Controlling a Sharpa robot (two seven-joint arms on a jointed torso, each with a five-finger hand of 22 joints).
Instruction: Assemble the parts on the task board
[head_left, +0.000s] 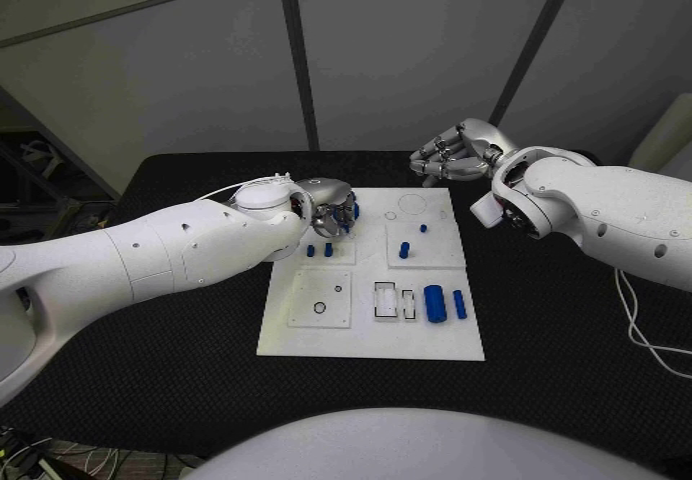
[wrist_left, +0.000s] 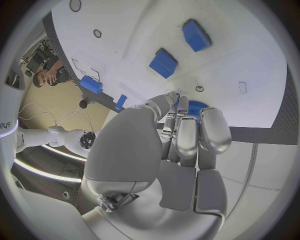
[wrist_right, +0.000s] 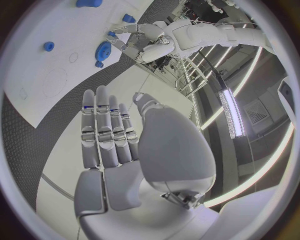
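Observation:
The white task board (head_left: 368, 335) lies in the middle of the black table. My left hand (head_left: 329, 205) is down on the board's far left corner, its fingertips (wrist_left: 187, 131) closed round a small blue piece, with the blue toothed gear (wrist_left: 195, 107) lying on the board beside them. My right hand (head_left: 454, 150) hovers past the board's far right corner with its fingers (wrist_right: 103, 130) straight and nothing in them. Two small blue blocks (head_left: 319, 250) sit just nearer than the left hand, and two blue pegs (head_left: 414, 240) stand to their right.
Near the board's front right lie a thick blue cylinder (head_left: 433, 300), a thin blue bar (head_left: 460, 303) and a pale rectangular frame (head_left: 385, 300). A square plate with a ring outline (head_left: 320, 298) sits front left. Black table surrounds the board.

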